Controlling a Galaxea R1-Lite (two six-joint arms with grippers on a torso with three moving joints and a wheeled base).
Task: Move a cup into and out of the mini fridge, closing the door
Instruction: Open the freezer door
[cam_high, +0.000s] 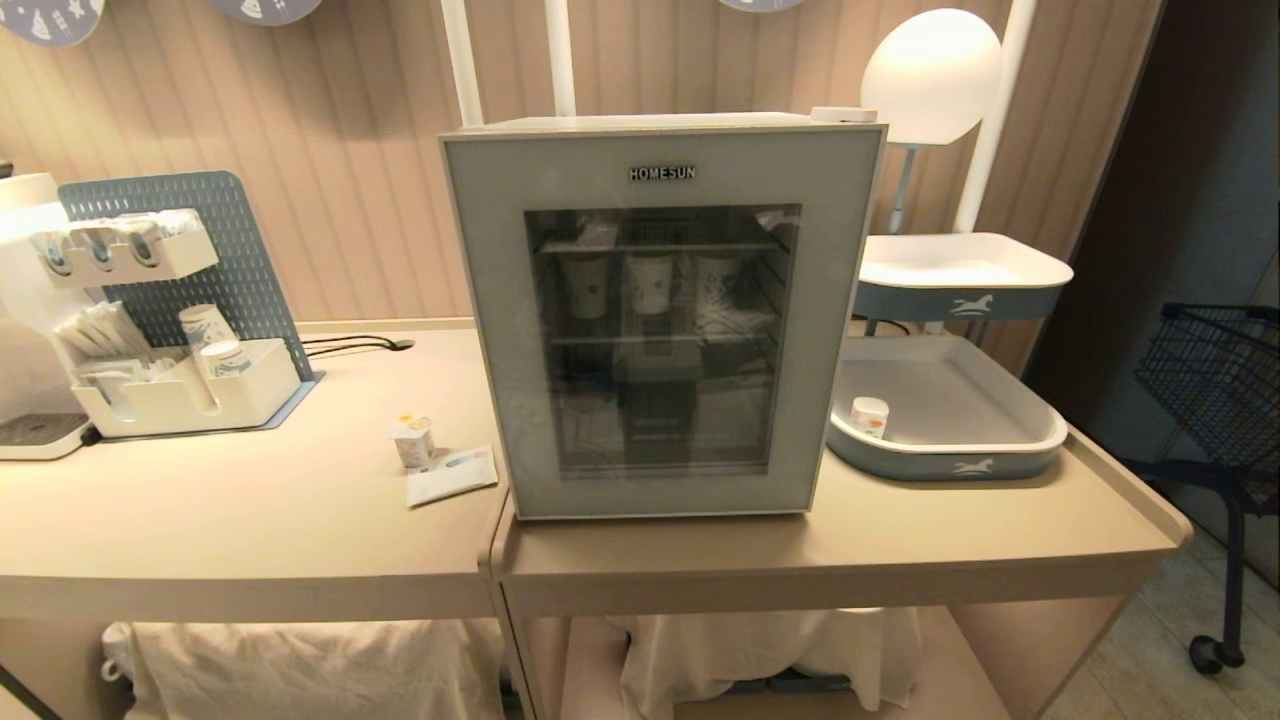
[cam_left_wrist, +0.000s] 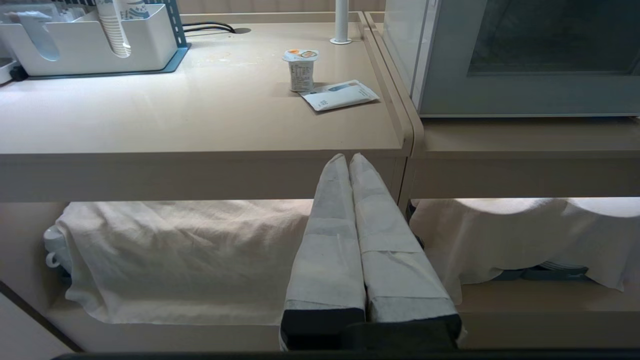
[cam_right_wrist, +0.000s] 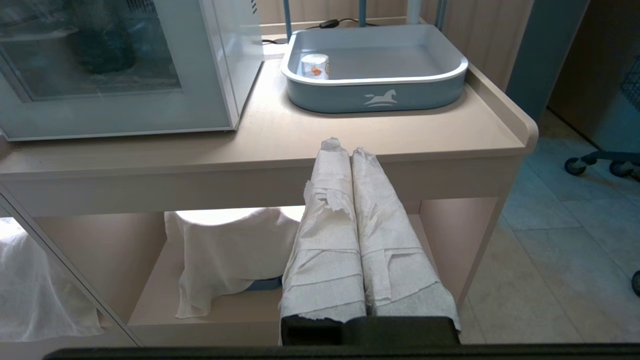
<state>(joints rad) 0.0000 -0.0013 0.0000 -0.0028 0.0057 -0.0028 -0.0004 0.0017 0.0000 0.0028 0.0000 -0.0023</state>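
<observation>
The fridge (cam_high: 660, 315) stands on the right-hand desk (cam_high: 900, 530) with its door (cam_high: 480, 320) shut. Through the dark glass I can make out wire shelves and three paper cups (cam_high: 650, 283) in a row on the upper one; lower down it is too dim to tell what lies there.

Just right of the fridge sits a blue-walled tray (cam_high: 1000, 455), and one cup (cam_high: 869, 416) stands upright in its near-left corner. A second, smaller tray (cam_high: 965, 275) is raised on a stand behind it; I cannot see into it.

On the left desk (cam_high: 200, 510) a white organiser (cam_high: 190, 400) against a blue pegboard holds stacked paper cups and sachets. Nearer the fridge another yogurt cup (cam_high: 415, 442) stands upright on the desk, touching a flat sachet (cam_high: 452, 475).

Under both desks, white cloths (cam_left_wrist: 175, 255) cover whatever is on the lower shelves.

Both arms hang low in front of the desks: the left fingers (cam_left_wrist: 330, 225) are pressed together, grasping nothing, and the right fingers (cam_right_wrist: 327, 235), wrapped in paper, are likewise clenched on nothing.
</observation>
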